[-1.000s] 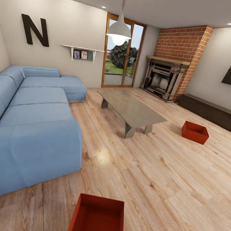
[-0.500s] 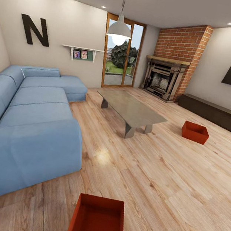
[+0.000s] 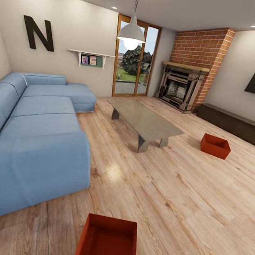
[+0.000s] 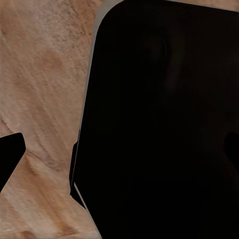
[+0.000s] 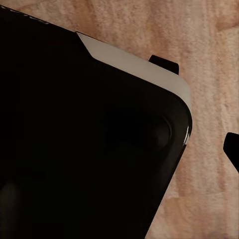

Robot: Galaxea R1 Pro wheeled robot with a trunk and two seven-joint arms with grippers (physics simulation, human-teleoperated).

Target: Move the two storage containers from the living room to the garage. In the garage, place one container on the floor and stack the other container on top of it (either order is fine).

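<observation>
Light plank flooring carries one red bin [image 3: 108, 244] close by and another [image 3: 215, 145] far off; pincer state I cannot tell, so a blind grab could miss.

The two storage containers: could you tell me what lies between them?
In the head view, bare wood plank floor separates the near container from the far container.
</observation>
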